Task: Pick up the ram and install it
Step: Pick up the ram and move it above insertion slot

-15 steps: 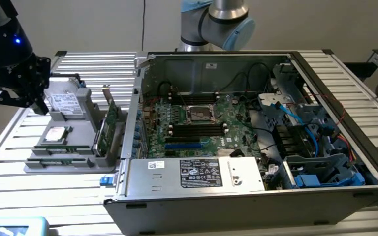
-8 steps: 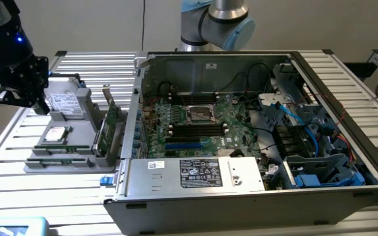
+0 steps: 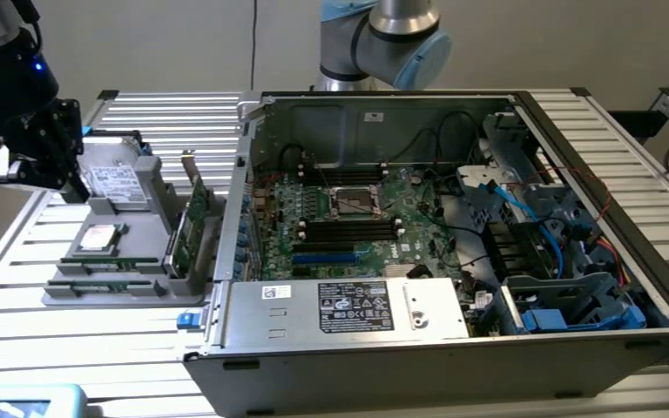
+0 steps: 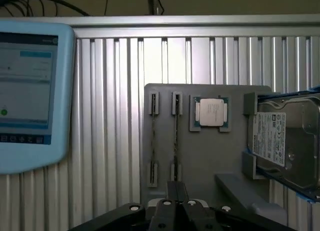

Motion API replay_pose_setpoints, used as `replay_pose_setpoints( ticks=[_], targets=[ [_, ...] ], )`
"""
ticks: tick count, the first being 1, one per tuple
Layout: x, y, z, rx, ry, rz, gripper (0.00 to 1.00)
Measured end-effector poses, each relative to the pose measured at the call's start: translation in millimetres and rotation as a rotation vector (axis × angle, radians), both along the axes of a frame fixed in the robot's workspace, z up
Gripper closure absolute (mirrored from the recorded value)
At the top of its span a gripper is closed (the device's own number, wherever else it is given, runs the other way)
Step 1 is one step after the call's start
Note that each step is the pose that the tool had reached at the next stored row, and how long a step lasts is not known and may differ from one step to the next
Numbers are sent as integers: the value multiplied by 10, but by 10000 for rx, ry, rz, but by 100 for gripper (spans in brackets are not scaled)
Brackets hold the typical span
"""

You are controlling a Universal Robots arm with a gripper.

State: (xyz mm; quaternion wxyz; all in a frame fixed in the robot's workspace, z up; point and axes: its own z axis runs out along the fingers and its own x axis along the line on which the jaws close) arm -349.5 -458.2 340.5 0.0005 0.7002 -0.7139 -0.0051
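Slatted table (image 4: 110,116), claw (image 4: 177,185) over ram (image 4: 176,131), hard drive (image 4: 287,146) beside

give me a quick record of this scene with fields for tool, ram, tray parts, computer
tool: black tool hovers over the flat grey tray, near the ram
ram: two long thin green ram sticks on edge in tray slots, not installed
other tray parts: square silver processor, silver hard drive, green expansion card
computer: open grey metal computer case, green motherboard exposed
nearby: pale blue tablet, screen lit
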Motion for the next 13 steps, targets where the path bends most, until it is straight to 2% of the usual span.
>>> replay_pose_setpoints(
  ticks=[13],
  targets=[
    [0,1,-2,0,15,57,89]
  ],
)
